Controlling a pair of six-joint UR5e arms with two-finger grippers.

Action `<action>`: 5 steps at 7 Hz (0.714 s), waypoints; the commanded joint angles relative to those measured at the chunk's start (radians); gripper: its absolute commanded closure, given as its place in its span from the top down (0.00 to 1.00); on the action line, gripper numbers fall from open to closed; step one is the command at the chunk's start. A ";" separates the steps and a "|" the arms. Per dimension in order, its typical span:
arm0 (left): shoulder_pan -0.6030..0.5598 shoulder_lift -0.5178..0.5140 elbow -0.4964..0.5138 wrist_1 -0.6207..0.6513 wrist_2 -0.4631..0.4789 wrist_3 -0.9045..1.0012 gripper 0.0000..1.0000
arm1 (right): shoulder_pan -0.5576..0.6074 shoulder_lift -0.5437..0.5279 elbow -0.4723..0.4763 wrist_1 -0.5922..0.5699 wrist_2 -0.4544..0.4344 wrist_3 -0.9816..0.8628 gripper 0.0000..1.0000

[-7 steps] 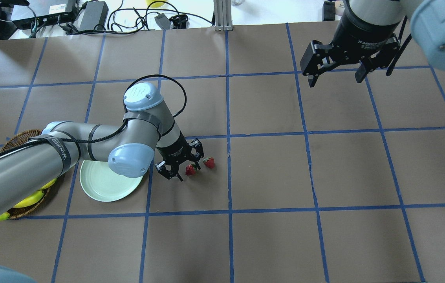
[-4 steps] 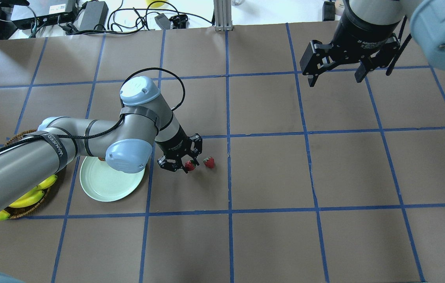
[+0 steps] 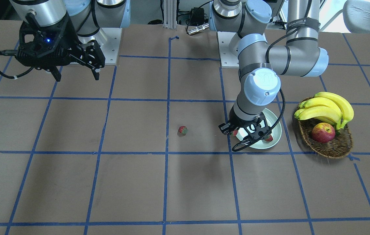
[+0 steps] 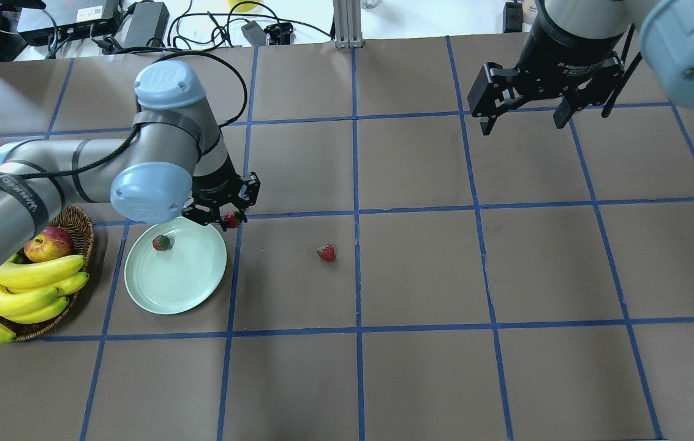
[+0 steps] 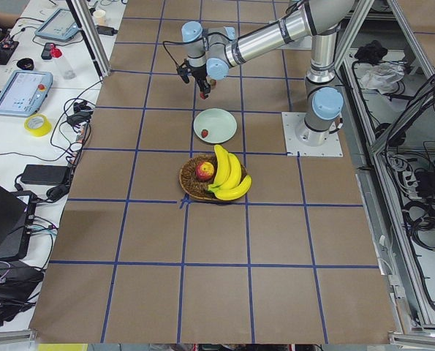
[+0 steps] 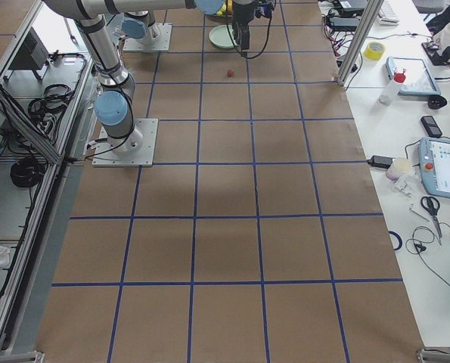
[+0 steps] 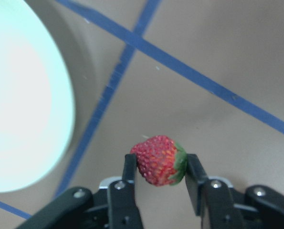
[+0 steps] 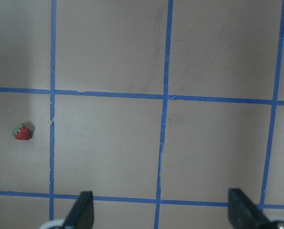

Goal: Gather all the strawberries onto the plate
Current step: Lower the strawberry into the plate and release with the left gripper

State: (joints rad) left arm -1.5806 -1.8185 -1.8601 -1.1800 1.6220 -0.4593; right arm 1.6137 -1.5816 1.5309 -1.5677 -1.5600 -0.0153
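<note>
My left gripper [image 4: 227, 215] is shut on a strawberry [image 7: 158, 160] and holds it above the table, just off the far right rim of the mint-blue plate [image 4: 184, 288]. A second strawberry [image 4: 161, 242] lies in the plate. A third strawberry [image 4: 326, 252] lies on the table to the plate's right; it also shows in the right wrist view [image 8: 22, 132]. My right gripper [image 4: 524, 119] is open and empty, high over the far right of the table.
A brown wicker basket [image 4: 81, 229] with bananas [image 4: 34, 288] and an apple [image 4: 48, 243] stands just left of the plate. Cables and boxes lie beyond the table's far edge.
My left gripper has shut on the nearer strawberry, lifted it and carried it left to the plate's rim. The arm now covers less of the plate and basket. The right arm has not moved.
</note>
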 commanded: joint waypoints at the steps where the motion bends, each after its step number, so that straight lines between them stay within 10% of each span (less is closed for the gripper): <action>1: 0.129 0.030 -0.011 -0.088 0.100 0.231 0.00 | 0.000 0.000 0.000 0.000 0.000 0.000 1.00; 2: 0.175 0.030 -0.017 -0.111 0.101 0.278 0.00 | 0.000 0.000 0.000 0.000 0.000 0.000 1.00; 3: 0.183 0.030 -0.025 -0.112 0.092 0.284 0.38 | 0.000 0.000 0.000 0.002 0.000 0.000 1.00; 4: 0.182 0.033 -0.027 -0.112 0.090 0.284 0.99 | 0.000 0.000 0.000 0.002 0.000 0.000 1.00; 5: 0.176 0.037 -0.024 -0.112 0.090 0.284 1.00 | 0.000 0.000 0.000 0.002 0.000 0.000 1.00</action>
State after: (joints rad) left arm -1.4039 -1.7857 -1.8841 -1.2901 1.7129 -0.1794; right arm 1.6137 -1.5815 1.5309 -1.5664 -1.5601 -0.0153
